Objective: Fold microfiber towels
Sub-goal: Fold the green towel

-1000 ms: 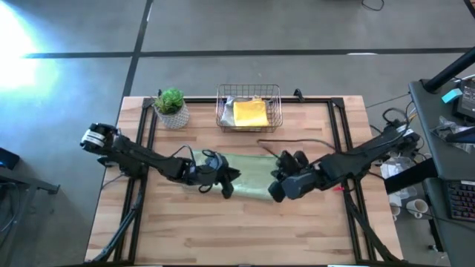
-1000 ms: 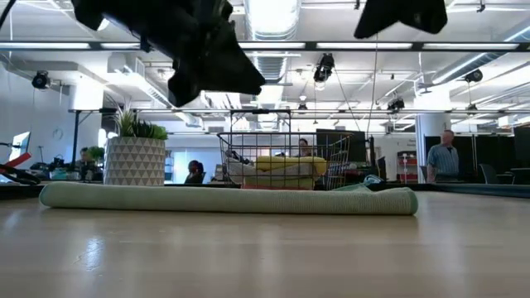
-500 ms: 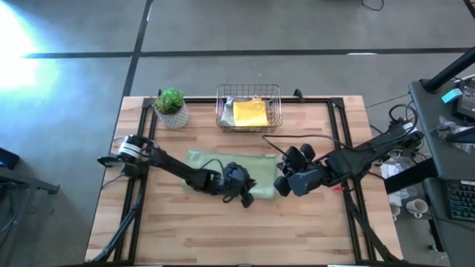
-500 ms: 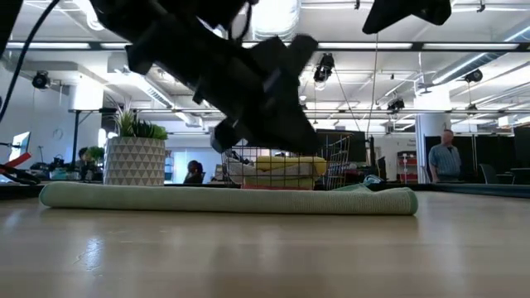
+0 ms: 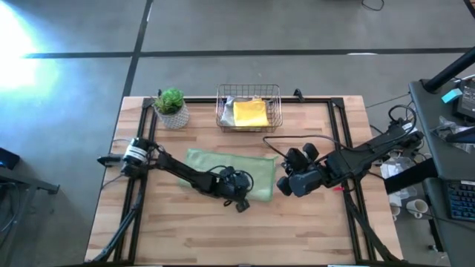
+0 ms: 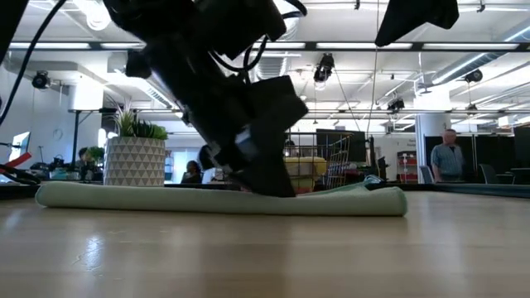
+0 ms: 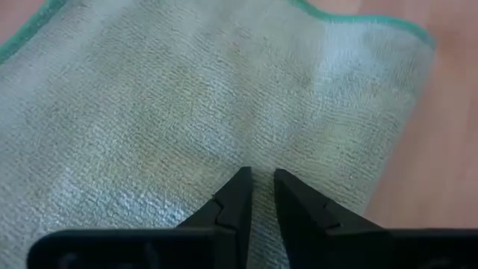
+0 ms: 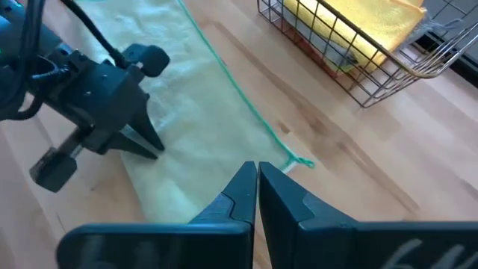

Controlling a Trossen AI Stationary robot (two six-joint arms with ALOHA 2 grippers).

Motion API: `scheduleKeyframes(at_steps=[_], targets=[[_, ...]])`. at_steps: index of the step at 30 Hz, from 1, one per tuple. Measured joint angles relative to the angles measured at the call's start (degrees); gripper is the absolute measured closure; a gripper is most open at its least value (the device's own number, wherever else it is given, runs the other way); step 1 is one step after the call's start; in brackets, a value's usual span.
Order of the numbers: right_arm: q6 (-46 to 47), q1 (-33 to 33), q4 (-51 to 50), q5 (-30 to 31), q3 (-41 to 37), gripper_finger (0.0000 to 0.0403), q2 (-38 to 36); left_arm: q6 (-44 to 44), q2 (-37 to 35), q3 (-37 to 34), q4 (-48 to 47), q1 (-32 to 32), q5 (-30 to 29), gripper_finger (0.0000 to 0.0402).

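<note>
A pale sage green microfiber towel [image 5: 215, 165] lies folded flat on the wooden table, in a long band [image 6: 124, 197]. My left gripper [image 5: 240, 202] has come down on it near its near edge, right of its middle. Its fingers [image 7: 240, 187] stand a narrow gap apart, with nothing between them. My right gripper [image 5: 284, 187] hangs shut above the table just off the towel's right end, holding nothing [image 8: 256, 170]. A yellow towel [image 5: 251, 113] lies in the wire basket [image 5: 220, 111], on top of a grey one [image 5: 229, 103]. My left gripper rests its two fingertips [image 8: 149, 146] on the top layer of the sage towel [image 7: 261, 158], near the near edge toward the right end. The fingers slant down from the table's left. The towel lies flat on the table under them.
A potted plant [image 5: 171, 107] stands at the far left corner, beside the basket at the far middle. Bare wood stretches along the near half of the table [image 5: 237, 237]. A person [image 6: 447, 157] stands far off in the room behind.
My left gripper has come down from above the towel and gone toward the table's right and near edges, tipping more steeply, until its fingertips rest on the towel. The gap between its fingers has stayed the same. The towel still lies folded flat.
</note>
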Motion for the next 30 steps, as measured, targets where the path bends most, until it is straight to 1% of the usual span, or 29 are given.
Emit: scheduleKeyframes(at_steps=[2,5,8,11,14,17,20,22,24,26,30], targets=[[0.17,0.0,0.14,0.03,-0.32,0.0394,0.0,1.69,-0.29,0.06,-3.72,-0.53,1.55,0.0355],[0.18,-0.12,0.24,0.04,-0.81,0.0394,0.0,7.72,-0.56,0.11,-9.12,-1.6,7.07,0.0355],[0.19,-0.11,0.29,0.05,-1.42,0.0394,0.0,16.89,-0.88,0.04,-15.71,-3.56,12.26,0.0355],[0.7,-0.11,0.39,0.05,-1.92,0.0394,0.0,27.16,-1.27,0.02,-24.49,-5.85,15.28,0.0355],[1.7,-0.11,0.36,0.05,-2.45,0.0394,0.0,37.75,-1.57,0.02,-34.41,-8.59,15.63,0.0355],[1.7,-0.11,0.38,0.05,-2.72,0.0394,0.0,48.11,-1.8,0.02,-41.56,-11.08,15.03,0.0355],[1.7,-0.11,0.32,0.05,-3.03,0.0394,0.0,54.6,-2.26,-0.16,-45.29,-13.11,10.76,0.0355],[1.73,-0.11,0.39,0.05,-3.12,0.0394,0.0,55.34,-3.43,-0.39,-48.1,-14.02,6.36,0.0355],[1.72,-0.11,0.38,0.05,-3.14,0.0394,0.0,52.42,-5.46,-0.37,-49.74,-14.58,3.48,0.0355],[1.7,-0.11,0.38,0.05,-3.14,0.0394,0.0,45.81,-7.73,-0.69,-51.55,-14.83,2.14,0.0355],[1.33,-0.11,0.37,0.05,-3.16,0.0394,0.02,27.62,-14.9,-0.5,-54.34,-15.7,2.98,0.0355]])
